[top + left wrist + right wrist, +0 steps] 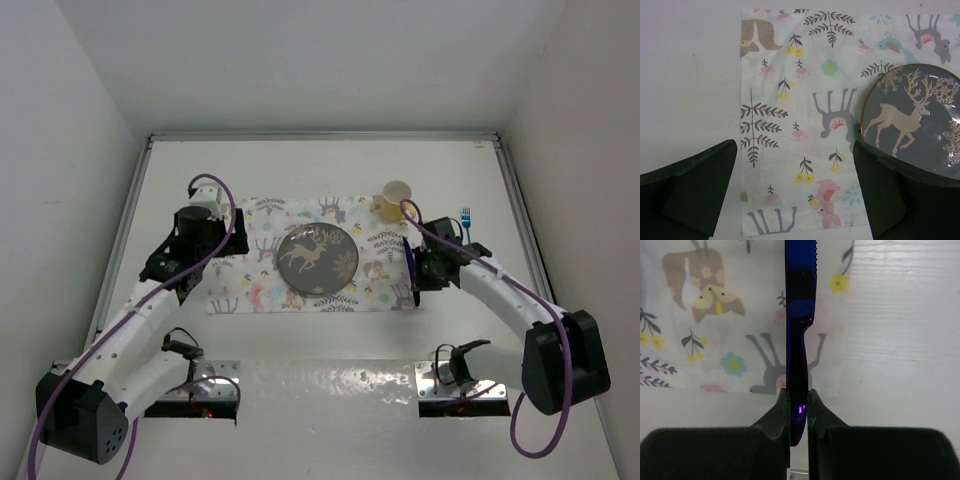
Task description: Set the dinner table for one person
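The dinner table [300, 170] lies white under my arms. The animal-print cloth [260, 270] is laid near its middle, with the reindeer plate [318, 259] at the cloth's centre. My right gripper [799, 405] pinches the blue knife [800, 315] by its handle, blade along the cloth's right edge, not yet released. My left gripper [795, 165] hangs spread wide over the cloth's left edge, holding nothing. The yellow cup [397, 195] stands at the far right corner. The blue fork [465, 216] lies on bare table beyond it, so I judge the fork is left to place.
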Tool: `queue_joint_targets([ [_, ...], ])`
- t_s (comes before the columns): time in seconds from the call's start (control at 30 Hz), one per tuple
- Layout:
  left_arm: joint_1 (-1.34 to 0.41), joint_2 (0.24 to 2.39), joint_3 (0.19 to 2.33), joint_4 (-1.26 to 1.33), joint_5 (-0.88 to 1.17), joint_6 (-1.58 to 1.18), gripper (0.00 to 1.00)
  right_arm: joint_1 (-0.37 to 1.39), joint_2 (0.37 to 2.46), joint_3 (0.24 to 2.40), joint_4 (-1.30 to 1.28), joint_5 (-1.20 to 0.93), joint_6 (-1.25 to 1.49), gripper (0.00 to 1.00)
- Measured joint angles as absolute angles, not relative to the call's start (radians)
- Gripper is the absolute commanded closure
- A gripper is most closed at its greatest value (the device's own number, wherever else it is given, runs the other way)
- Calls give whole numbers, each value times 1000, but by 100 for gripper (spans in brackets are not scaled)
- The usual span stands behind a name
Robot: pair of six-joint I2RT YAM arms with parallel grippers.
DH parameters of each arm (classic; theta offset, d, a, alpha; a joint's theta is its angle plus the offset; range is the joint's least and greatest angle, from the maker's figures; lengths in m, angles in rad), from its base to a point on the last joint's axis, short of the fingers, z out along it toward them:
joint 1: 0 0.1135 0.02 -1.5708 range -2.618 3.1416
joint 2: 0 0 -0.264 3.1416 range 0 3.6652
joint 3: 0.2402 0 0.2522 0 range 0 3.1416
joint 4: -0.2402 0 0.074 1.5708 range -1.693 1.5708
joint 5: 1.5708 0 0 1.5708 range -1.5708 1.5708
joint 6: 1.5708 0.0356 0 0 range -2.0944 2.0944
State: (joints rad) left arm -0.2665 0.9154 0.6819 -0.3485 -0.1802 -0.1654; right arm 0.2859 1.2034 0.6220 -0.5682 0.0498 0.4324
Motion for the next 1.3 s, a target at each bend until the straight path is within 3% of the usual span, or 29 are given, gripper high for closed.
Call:
queue_joint_targets([
  [0.2, -266, 915, 682, -348, -180, -166, 0, 385, 1217, 620, -530, 69, 500, 100],
  [0.97, -266, 919, 682, -349, -182, -166, 0, 441, 1418, 649, -290, 101, 604, 100],
  [1.17, -266, 921, 682, -348, -184, -165, 0, 441, 1441, 609, -248, 101, 622, 88],
  [1.3, -266, 921, 682, -349, -184, -166, 0, 441, 1455, 595, -240, 91, 628, 63],
])
